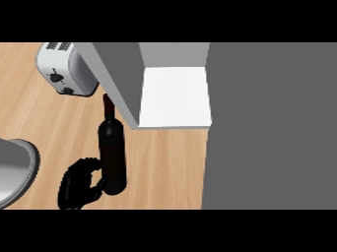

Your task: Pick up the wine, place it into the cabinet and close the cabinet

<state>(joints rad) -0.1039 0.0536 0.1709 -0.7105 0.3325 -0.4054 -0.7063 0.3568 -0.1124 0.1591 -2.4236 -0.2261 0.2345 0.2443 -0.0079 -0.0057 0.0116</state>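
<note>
My left hand (81, 183) was touching the wine bottle (113, 152), its neck aimed ahead toward the open cabinet (173, 96).

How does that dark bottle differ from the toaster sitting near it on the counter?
The wine bottle is dark, long and slender, narrowing to a neck; the toaster is pale silver, short and boxy with rounded corners. A black hand touches the bottle's lower end, fingers curled against its side, while nothing touches the toaster. The toaster shows slots and knobs; the bottle looks plain. Both are on the wooden counter beside the open cabinet.
</note>
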